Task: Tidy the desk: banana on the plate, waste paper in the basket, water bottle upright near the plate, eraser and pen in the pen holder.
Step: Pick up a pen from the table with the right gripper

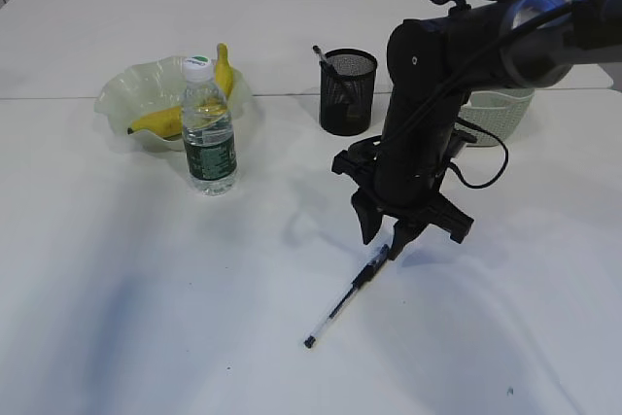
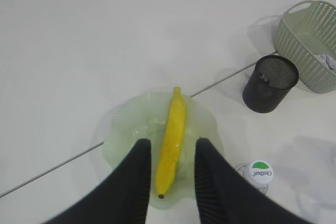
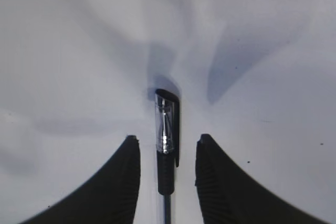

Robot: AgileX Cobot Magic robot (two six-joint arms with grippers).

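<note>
A black-capped pen (image 1: 348, 296) lies on the white desk (image 1: 146, 318), slanting toward the front. My right gripper (image 1: 386, 238) is low over the pen's cap end. In the right wrist view the pen (image 3: 167, 129) lies between the open jaws of the right gripper (image 3: 167, 139), with a gap on each side. The banana (image 2: 174, 129) lies in the pale green plate (image 2: 126, 124). My left gripper (image 2: 172, 142) hangs open high above it, holding nothing. The water bottle (image 1: 208, 138) stands upright by the plate (image 1: 131, 85). The eraser is not in view.
The black mesh pen holder (image 1: 348, 92) stands behind my right arm with another pen (image 1: 326, 63) in it. The sage green basket (image 2: 310, 45) sits at the back right with white paper (image 2: 328, 61) inside.
</note>
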